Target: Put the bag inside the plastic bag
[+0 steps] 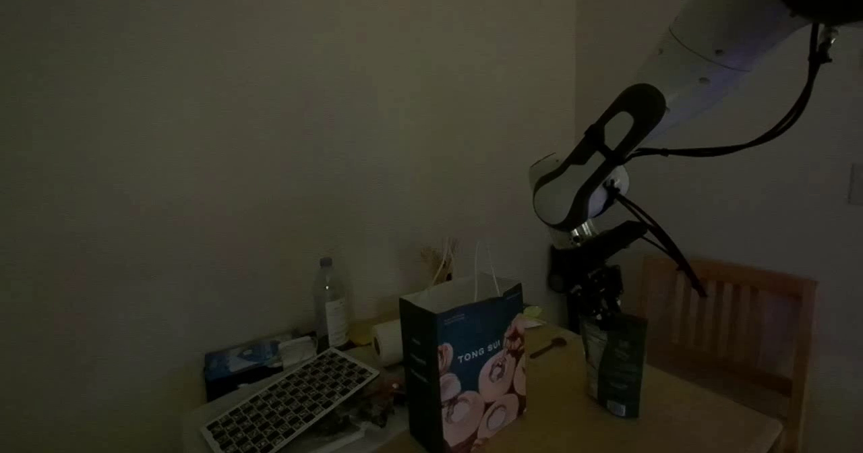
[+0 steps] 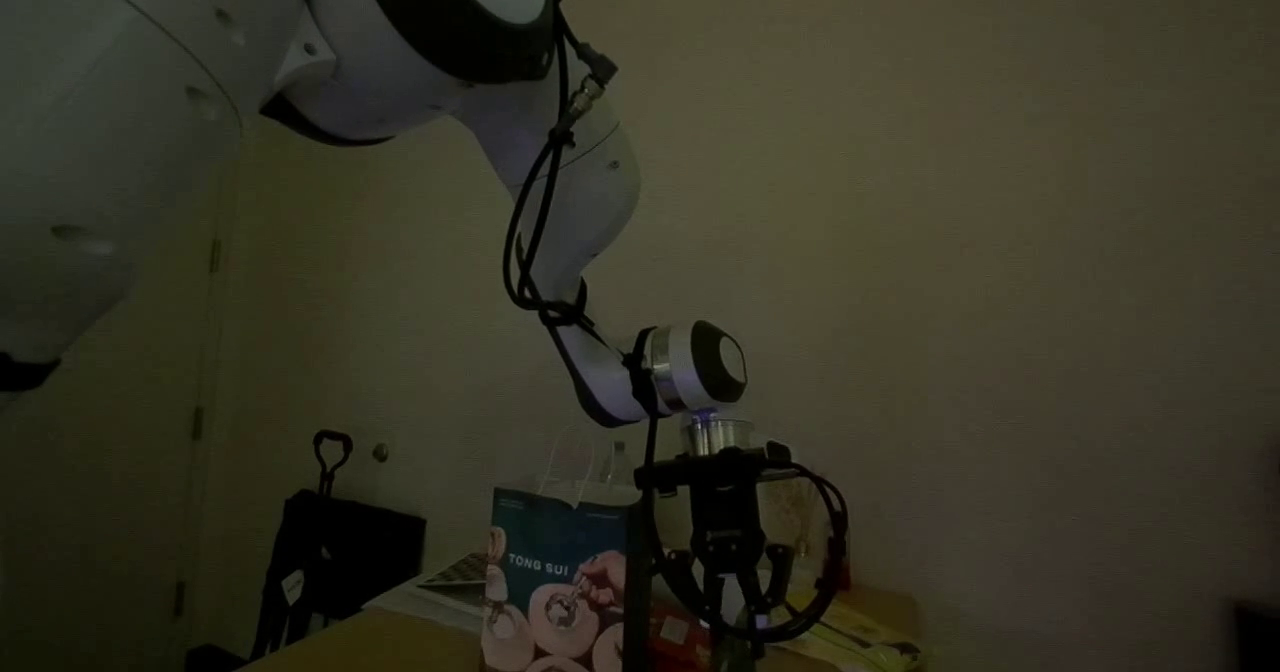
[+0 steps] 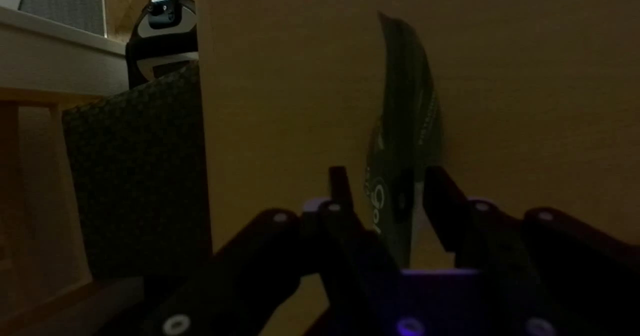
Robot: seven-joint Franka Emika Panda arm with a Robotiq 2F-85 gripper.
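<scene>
Jaws of my gripper (image 3: 386,178) stand apart, one to either side of the green pouch (image 3: 410,101). Down the wrist view I see bare table (image 3: 285,126) between the pouch and the fingertip (image 3: 339,186) on the picture's left; whether the finger (image 3: 442,206) on the right touches it, I cannot tell. Pale lettering on the pouch reads large here, and a dark speckled surface (image 3: 140,176) shows past the table's edge.

Height I judge in an exterior view: the pouch (image 1: 617,372) stands upright on the table, its top at the gripper's lower end, outside the patterned bag (image 1: 482,365) and apart from it. Also in an exterior view I can see into that bag's top, and get a spoon (image 1: 553,345), seen between bag and pouch, plus a wooden chair (image 1: 735,279).

Both exterior views give me the patterned bag upright, handles raised. In an exterior view I pick out a red item (image 2: 680,637) beside it and a black item with a looped handle (image 2: 360,542); what sits between the fingers there is too dark for me to be sure of.
</scene>
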